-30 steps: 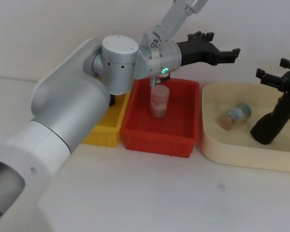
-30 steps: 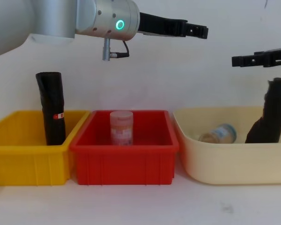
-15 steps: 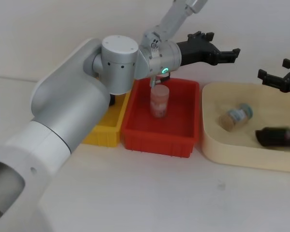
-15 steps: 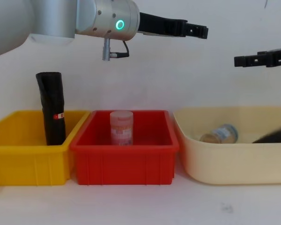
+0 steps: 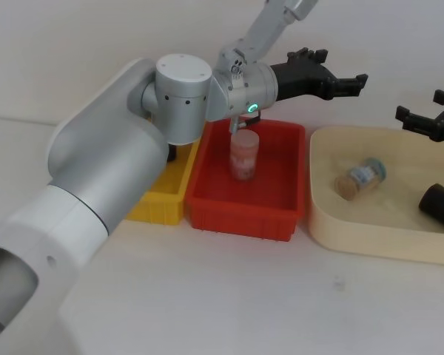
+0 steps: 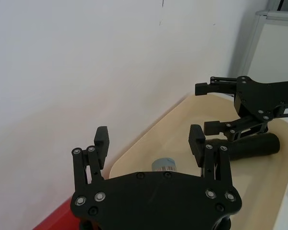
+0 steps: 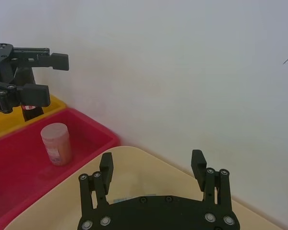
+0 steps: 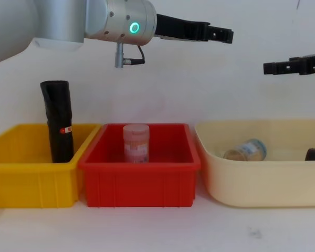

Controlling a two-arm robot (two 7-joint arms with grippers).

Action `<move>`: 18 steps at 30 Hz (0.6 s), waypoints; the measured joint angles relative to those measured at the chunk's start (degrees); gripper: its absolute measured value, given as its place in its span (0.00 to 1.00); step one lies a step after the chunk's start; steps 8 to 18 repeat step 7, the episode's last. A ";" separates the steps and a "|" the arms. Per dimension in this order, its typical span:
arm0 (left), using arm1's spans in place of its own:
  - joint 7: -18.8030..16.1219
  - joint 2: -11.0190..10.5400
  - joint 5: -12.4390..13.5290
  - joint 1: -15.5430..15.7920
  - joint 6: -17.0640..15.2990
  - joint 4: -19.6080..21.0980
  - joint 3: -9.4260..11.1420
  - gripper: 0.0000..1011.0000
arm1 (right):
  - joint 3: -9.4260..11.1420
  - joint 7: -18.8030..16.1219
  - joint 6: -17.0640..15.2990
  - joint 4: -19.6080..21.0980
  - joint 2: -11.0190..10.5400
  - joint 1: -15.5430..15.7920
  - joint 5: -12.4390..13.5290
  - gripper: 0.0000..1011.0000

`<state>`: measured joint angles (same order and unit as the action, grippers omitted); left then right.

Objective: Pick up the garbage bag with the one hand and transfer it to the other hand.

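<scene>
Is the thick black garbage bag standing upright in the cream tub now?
No, the garbage bag lies on its side on the floor of the cream tub, below the open right gripper.

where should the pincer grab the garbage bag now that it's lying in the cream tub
Grip the garbage bag across the middle of its round body, coming down from above. It lies on its side on the floor of the cream tub, so the tub's walls probably block a sideways approach. The right pincer hovers open just above it; the left pincer waits open over the red bin.
</scene>
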<state>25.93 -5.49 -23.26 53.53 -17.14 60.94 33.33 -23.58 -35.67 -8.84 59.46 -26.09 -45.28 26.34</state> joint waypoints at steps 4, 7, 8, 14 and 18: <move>0.00 0.00 0.00 0.00 0.00 0.00 0.00 0.99 | 0.00 0.01 -0.02 0.03 -0.01 0.01 0.00 0.99; 0.00 0.00 0.00 0.00 0.00 0.00 0.00 0.99 | 0.00 0.01 -0.03 0.05 -0.03 0.03 0.00 0.99; 0.00 0.00 0.00 0.00 0.00 0.00 0.00 0.99 | 0.00 0.01 -0.03 0.05 -0.03 0.03 0.00 0.99; 0.00 0.00 0.00 0.00 0.00 0.00 0.00 0.99 | 0.00 0.01 -0.03 0.05 -0.03 0.03 0.00 0.99; 0.00 0.00 0.00 0.00 0.00 0.00 0.00 0.99 | 0.00 0.01 -0.03 0.05 -0.03 0.03 0.00 0.99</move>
